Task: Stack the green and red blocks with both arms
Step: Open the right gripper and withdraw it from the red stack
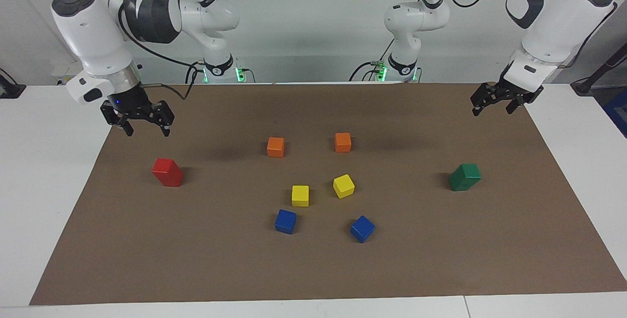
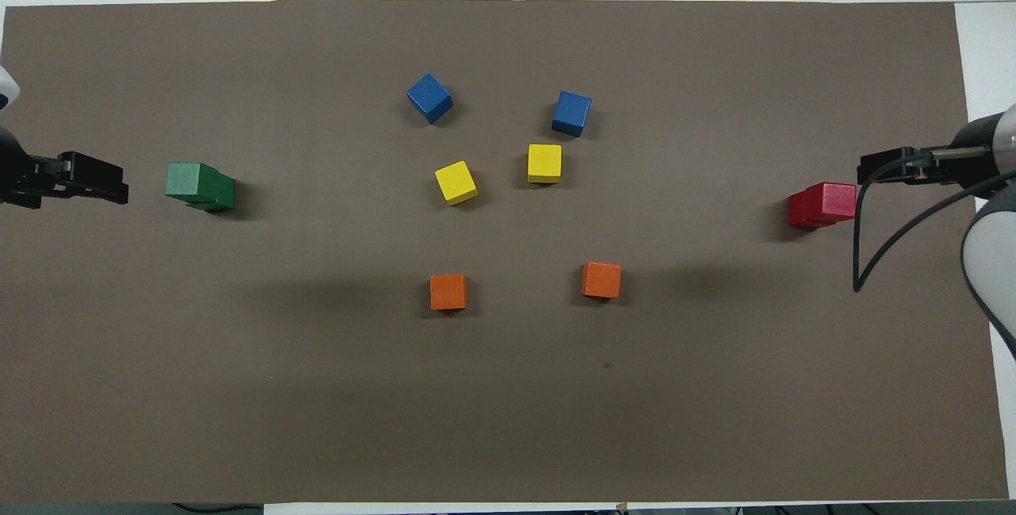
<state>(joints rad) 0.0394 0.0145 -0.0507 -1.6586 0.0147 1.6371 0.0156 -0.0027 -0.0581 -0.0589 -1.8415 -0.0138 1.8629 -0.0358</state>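
On the brown mat (image 1: pixel 313 269), well apart from both sets of jaws and about midway between them, sit six cubes. Two yellow cubes lie closest to the jaws' line, two orange cubes to one side of it, and two blue cubes (image 1: pixel 285 221) (image 1: pixel 362 229) to the other.

A robotics lab. Two white jointed arms (image 1: pixel 103 38) stand bolted at one edge of a white tabletop (image 1: pixel 44 161), green status lights glowing at their bases. A brown mat (image 1: pixel 313 269) covers the tabletop beside the arms, scattered with small coloured cubes (image 1: pixel 300 195). Black cables trail along the arms against a bare white wall.
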